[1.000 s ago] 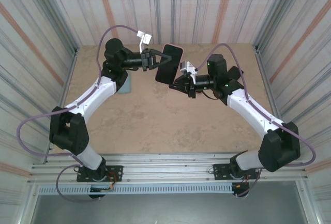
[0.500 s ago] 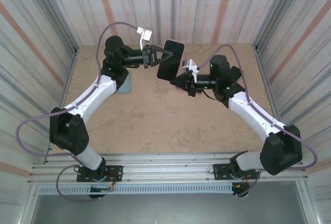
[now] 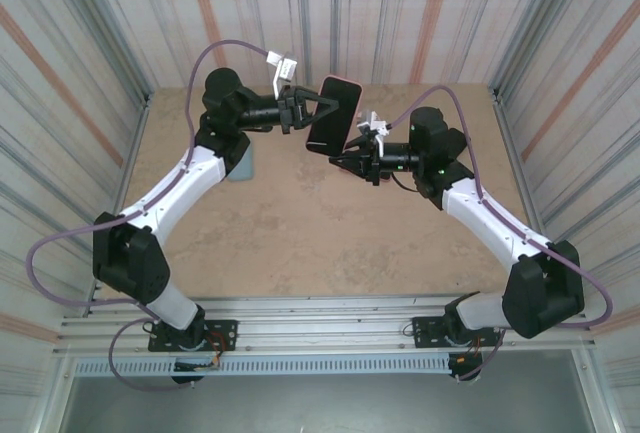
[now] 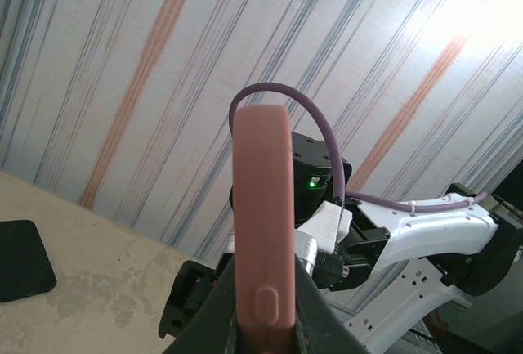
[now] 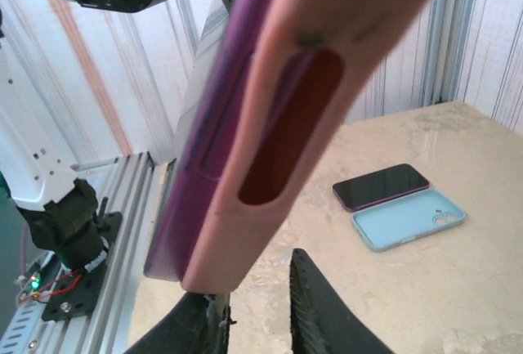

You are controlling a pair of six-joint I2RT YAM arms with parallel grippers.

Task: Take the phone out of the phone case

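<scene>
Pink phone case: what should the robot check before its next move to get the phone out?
1. Left claw shut on the pink case: ok.
2. Case held up off the table: ok.
3. Right claw open, with nothing between its fingers: ok.
4. Right claw lined up on the case's bottom corner: cannot tell. It sits just below the corner.
5. Phone coming loose from the case: cannot tell.
6. Spare phone and blue case lying on the table, away from both claws: ok.
</scene>
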